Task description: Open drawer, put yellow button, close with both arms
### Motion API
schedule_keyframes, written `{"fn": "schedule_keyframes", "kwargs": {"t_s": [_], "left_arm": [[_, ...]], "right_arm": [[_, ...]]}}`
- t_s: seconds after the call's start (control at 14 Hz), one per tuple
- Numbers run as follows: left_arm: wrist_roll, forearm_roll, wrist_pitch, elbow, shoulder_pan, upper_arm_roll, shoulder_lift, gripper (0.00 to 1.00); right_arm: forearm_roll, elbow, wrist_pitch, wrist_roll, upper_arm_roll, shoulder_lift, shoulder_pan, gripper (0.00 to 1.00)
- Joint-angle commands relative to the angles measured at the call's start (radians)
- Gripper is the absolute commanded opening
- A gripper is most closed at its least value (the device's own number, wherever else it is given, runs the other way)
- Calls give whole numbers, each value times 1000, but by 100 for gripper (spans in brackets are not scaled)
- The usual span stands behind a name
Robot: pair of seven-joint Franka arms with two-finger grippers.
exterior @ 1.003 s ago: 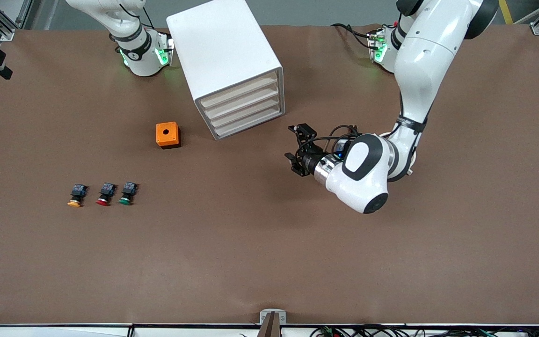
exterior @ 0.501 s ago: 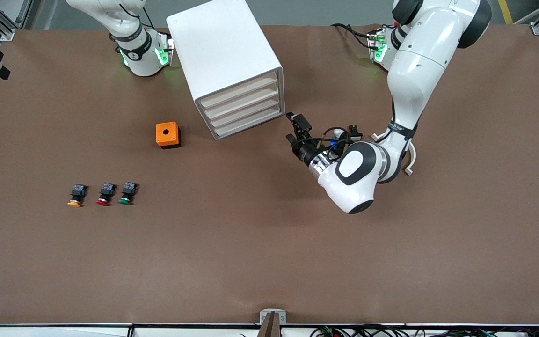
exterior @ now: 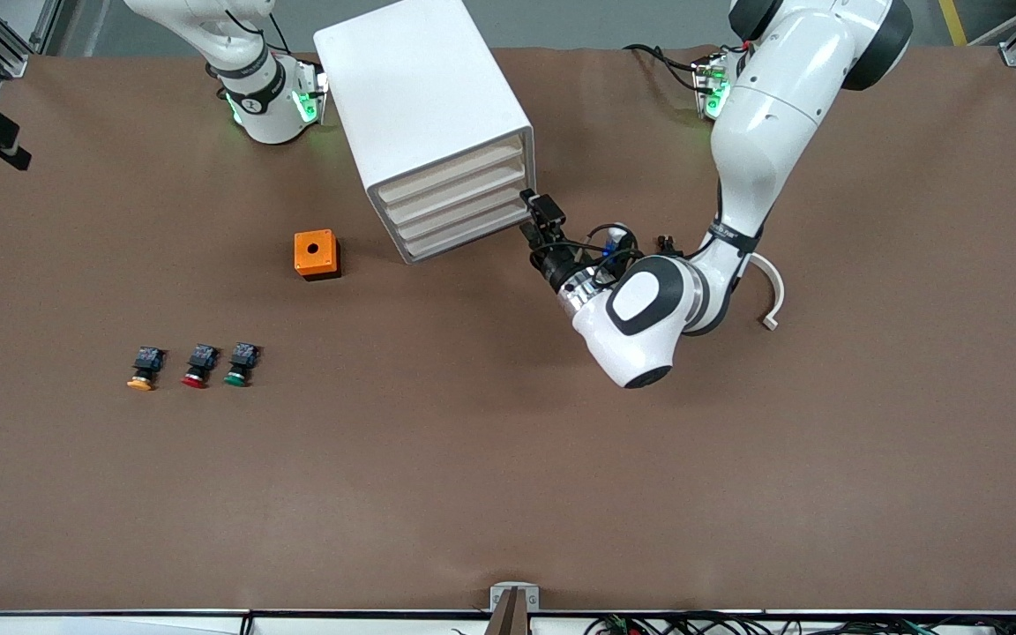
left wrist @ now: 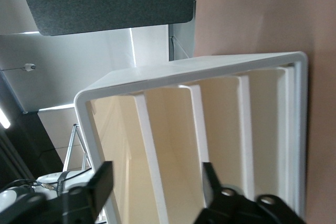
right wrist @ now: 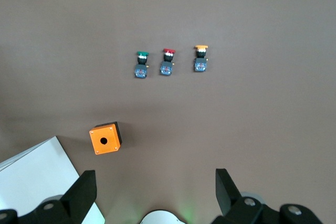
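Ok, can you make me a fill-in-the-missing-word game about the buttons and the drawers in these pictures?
1. The white cabinet has ____ drawers.
2. In the row of three buttons, the red button sits between the yellow button and the ____ one.
3. The left gripper is right by the cabinet's front, and all its drawers are ____.
4. The orange box has a round ____ in its top.

Missing words: four; green; closed; hole
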Motion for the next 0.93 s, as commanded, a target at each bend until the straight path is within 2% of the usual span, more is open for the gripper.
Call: {"fn": "schedule_keyframes", "kwargs": {"t_s": [0.0, 0.21, 0.5, 0.64, 0.86], "left_arm": [[-15, -65, -20, 20, -14, 3, 14, 48], [-6, -76, -18, 19, -37, 3, 20, 45], [-9, -79, -17, 19, -60, 3, 29, 45], [-9, -79, -17, 17, -74, 3, 40, 45], [-3, -81, -14, 12, -109, 3, 41, 45]], "right_arm": [[-5, 44, 8, -12, 7, 74, -33, 100], [-5, 47, 41, -12, 7, 107, -38, 100], [-10, 50, 55, -12, 6, 212, -50, 100], [-28, 50, 66, -12, 6, 224, -65, 100], [-45, 14, 155, -11, 7, 227, -93, 100]]}}
